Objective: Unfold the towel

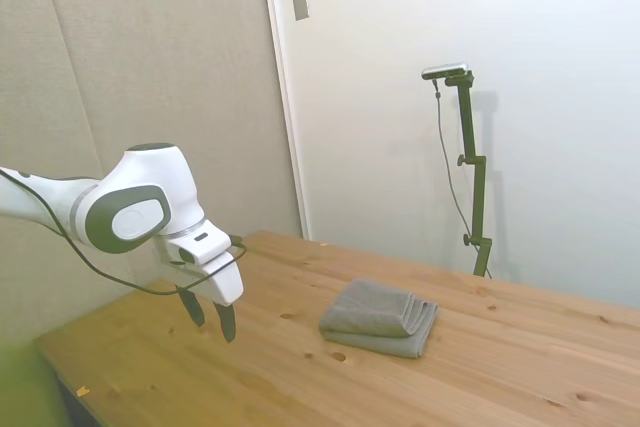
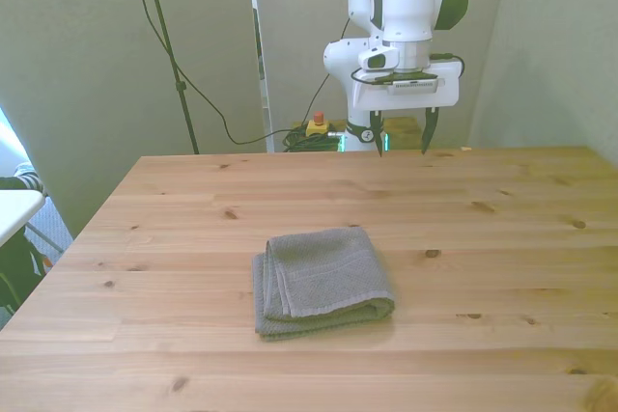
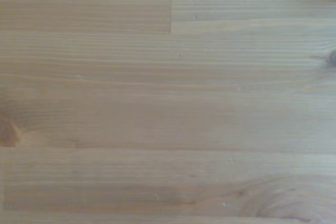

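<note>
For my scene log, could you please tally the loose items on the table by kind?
Grey folded towel: 1
Other loose items on the wooden table: 0
Total: 1

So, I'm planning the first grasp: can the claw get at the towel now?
Probably yes: the open claw hangs above bare table, apart from the folded towel, with nothing between.
</note>
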